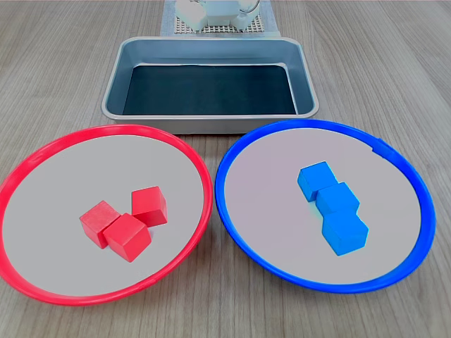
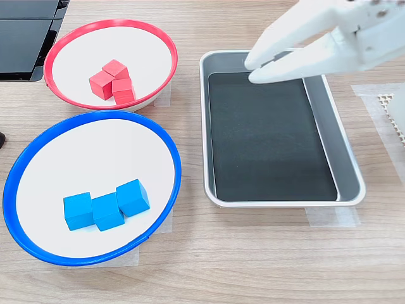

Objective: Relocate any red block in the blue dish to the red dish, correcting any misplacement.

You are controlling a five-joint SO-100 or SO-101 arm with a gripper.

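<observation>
On the wooden table (image 1: 56,63) the red dish (image 1: 42,151) held all three red blocks (image 1: 125,224), bunched together a little off centre and touching one another; in the second exterior view the same cluster (image 2: 112,81) sat inside the red rim (image 2: 158,35). The blue dish (image 1: 239,151) lay just beside it, rims close but apart, and carried only three blue cubes (image 1: 332,207), lined up in a short crooked row, each touching the next. In the second exterior view that row (image 2: 105,205) rested toward the lower part of the blue dish (image 2: 166,149). Behind both dishes stood the rectangular metal tray (image 1: 211,48) with a dark liner on its floor. The white gripper (image 2: 261,66) hung above the tray (image 2: 345,149) in the second exterior view, its two fingers narrowly parted at the tips, with nothing between them.
</observation>
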